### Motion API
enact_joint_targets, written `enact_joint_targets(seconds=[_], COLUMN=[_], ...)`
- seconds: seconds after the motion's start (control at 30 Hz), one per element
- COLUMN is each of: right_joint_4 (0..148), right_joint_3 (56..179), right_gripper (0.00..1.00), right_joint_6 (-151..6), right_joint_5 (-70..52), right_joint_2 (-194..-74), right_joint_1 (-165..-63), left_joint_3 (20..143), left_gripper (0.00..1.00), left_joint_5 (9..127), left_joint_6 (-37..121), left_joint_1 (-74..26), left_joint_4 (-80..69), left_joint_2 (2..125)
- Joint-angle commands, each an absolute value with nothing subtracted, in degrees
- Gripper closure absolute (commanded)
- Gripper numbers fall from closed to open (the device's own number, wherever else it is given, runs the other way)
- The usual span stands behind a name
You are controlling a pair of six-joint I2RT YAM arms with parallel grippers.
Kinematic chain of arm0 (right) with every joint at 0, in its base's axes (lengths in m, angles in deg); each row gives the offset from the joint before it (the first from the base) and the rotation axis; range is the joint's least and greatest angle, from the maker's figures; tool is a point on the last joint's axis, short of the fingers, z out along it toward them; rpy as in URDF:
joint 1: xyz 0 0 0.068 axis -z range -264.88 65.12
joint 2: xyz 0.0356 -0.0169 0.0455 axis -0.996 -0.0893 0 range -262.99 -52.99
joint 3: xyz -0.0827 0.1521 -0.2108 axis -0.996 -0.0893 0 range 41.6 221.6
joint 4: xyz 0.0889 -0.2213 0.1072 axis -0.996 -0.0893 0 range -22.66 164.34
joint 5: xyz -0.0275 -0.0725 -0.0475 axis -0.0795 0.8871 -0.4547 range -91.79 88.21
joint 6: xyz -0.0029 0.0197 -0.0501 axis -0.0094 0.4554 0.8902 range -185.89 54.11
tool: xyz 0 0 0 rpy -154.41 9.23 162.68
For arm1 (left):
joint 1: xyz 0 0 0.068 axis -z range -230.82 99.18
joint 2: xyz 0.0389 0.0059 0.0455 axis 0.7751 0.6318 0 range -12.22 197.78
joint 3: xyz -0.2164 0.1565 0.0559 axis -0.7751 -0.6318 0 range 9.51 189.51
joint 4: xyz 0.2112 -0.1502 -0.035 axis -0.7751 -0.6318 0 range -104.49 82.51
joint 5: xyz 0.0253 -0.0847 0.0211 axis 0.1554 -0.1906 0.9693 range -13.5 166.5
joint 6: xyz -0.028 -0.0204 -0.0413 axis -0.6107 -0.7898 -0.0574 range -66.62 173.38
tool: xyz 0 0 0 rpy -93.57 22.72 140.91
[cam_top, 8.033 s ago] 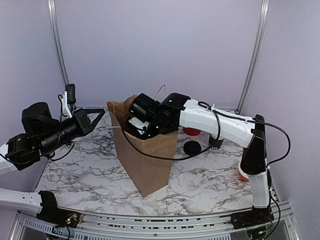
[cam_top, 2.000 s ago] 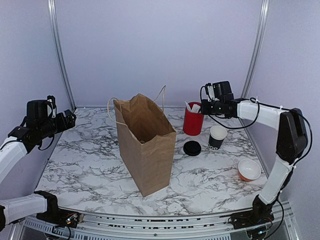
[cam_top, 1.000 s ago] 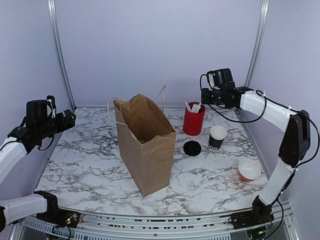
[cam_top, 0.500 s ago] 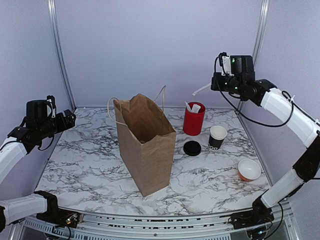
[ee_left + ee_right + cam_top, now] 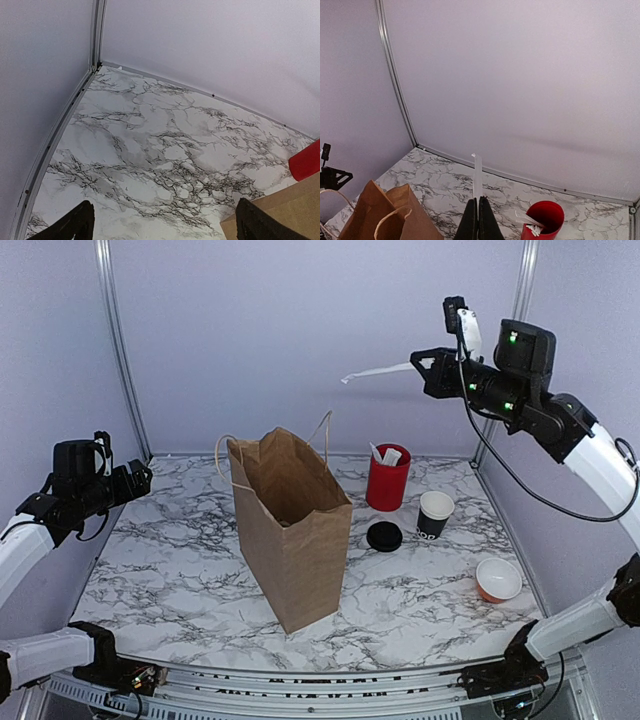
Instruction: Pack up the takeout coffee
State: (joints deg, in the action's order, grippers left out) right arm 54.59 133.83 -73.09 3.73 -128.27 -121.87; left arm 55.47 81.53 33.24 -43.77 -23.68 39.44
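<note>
The step in hand is judged to be the adding of a sachet: a thin white sachet [image 5: 375, 372] is pinched by the closed right fingers [image 5: 420, 365], high above the bench [image 5: 180, 570]. The left fingers [image 5: 138, 478] are held wide open and empty. The takeout coffee cup [image 5: 435, 512] is seen open beside the red tub [image 5: 387, 482], its lid [image 5: 384, 536] nearby, outside the paper bag [image 5: 295, 540]. Next, the sachet should be lowered over the bag mouth and released.

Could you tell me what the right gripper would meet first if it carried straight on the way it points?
Likely only the wall: the right gripper, shut on a sachet, points left high above the bag, so the way looks free until then; depth is unclear.
</note>
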Motion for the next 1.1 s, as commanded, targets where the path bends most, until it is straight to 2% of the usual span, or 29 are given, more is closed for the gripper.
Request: enact_joint_targets(seconds=[0.0, 0.27, 0.53, 0.7, 0.87, 0.97, 1.07], right_joint_4=[58.77, 58.38, 48.71, 43.44, 41.15, 40.03, 39.47], right_joint_3=[135.5, 137.48, 141.54, 142.03, 141.79, 141.96, 142.14], right_gripper=[0.99, 0.98, 0.98, 0.98, 0.98, 0.96, 0.87], right_joint_6=[-71.04, -67.25, -60.96, -60.3, -60.87, -60.88, -61.01], right_joint_5=[0.05, -5.18, 2.11, 5.46, 3.89, 2.75, 2.18], right_joint_2=[-125.87, -126.24, -130.86, -133.08, -134.07, -134.89, -135.63], right_joint_1=[-125.38, -131.89, -141.86, -143.83, -143.94, -144.03, -144.0], left_joint_3=[54.86, 54.92, 54.95, 55.03, 55.13, 55.0, 54.95], left_gripper=[0.01, 0.01, 0.01, 0.01, 0.01, 0.01, 0.01], left_joint_5=[81.43, 81.34, 81.38, 81.23, 81.22, 81.32, 81.4], left_joint_6=[33.18, 33.17, 33.16, 33.19, 33.16, 33.16, 33.16], left_joint_1=[-44.19, -44.18, -44.14, -44.14, -44.14, -44.14, -44.15], left_joint_4=[-22.06, -21.97, -21.82, -21.69, -21.73, -21.64, -21.7], left_joint_2=[39.55, 39.73, 39.85, 40.14, 40.26, 40.17, 40.08])
